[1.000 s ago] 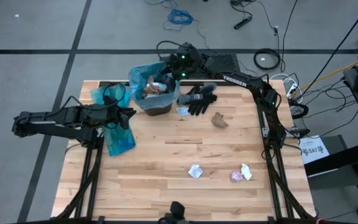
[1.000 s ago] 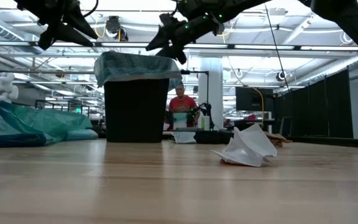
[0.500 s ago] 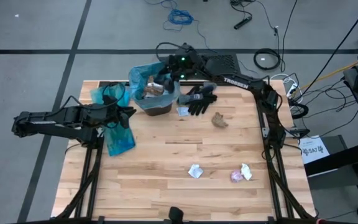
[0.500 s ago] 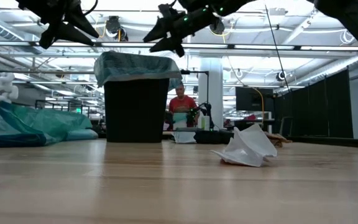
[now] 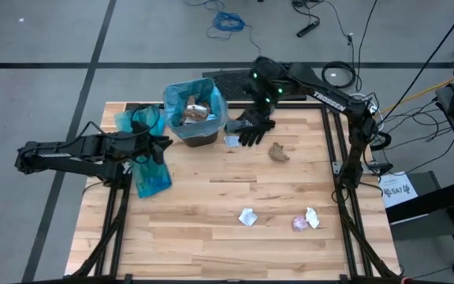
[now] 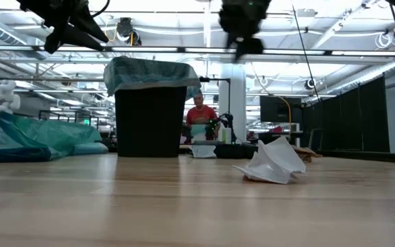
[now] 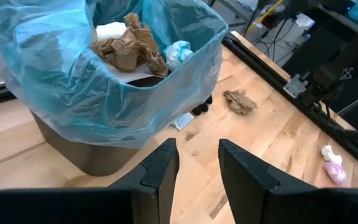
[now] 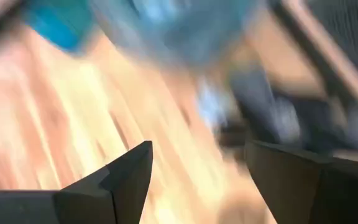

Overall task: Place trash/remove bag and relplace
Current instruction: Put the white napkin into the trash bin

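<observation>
The right gripper [image 5: 263, 88] hangs in the air at the far edge of the table [image 5: 211, 229], just right of the bin [image 5: 195, 118] and above the black gloves [image 5: 252, 126], its fingers spread wide and empty. The left gripper [image 7: 194, 165] hovers left of the bin over a loose blue bag [image 5: 150, 175], fingers partly apart with nothing between them.

Several scraps of trash already lie inside the bin's blue liner [image 7: 104, 106]. Four pieces are still on the table: a brown scrap [image 5: 278, 152] right of the gloves, and near the front edge a white scrap [image 5: 247, 217], a pinkish wrapper [image 5: 299, 224] and another white scrap [image 5: 313, 217].

The main risk, as I judge it, is the right gripper closing on a glove instead of the brown scrap, since the two lie near each other. The small white piece [image 5: 232, 141] beside the bin's base may be overlooked; it could be paper, though that is hard to tell. Pulling the liner early would leave trash behind.
</observation>
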Tool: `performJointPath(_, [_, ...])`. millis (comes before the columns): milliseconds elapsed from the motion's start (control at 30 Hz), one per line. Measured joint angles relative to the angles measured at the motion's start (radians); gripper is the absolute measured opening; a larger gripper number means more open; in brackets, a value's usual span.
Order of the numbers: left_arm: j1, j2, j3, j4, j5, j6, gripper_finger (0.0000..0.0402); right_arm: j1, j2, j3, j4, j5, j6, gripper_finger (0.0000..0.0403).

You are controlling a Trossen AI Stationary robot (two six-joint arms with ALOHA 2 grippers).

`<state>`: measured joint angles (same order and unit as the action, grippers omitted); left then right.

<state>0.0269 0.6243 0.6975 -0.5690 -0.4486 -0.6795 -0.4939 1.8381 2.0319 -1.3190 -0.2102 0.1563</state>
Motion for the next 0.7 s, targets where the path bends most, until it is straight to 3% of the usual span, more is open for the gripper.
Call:
performJointPath(133, [0.0,0.0,0.0,0.0,0.019,0.012,0.012,0.041,0.0,-0.004,-0.255,0.094,0.124,0.0247])
performJointPath(400, [-0.001,0.0,0.0,-0.017,0.077,0.015,0.012,0.185,-0.045,-0.146,-0.253,0.124,0.343,0.0247])
performJointPath(700, [-0.001,0.0,0.0,-0.1,0.164,0.015,0.012,0.395,-0.107,-0.453,-0.233,0.165,0.573,0.0247])
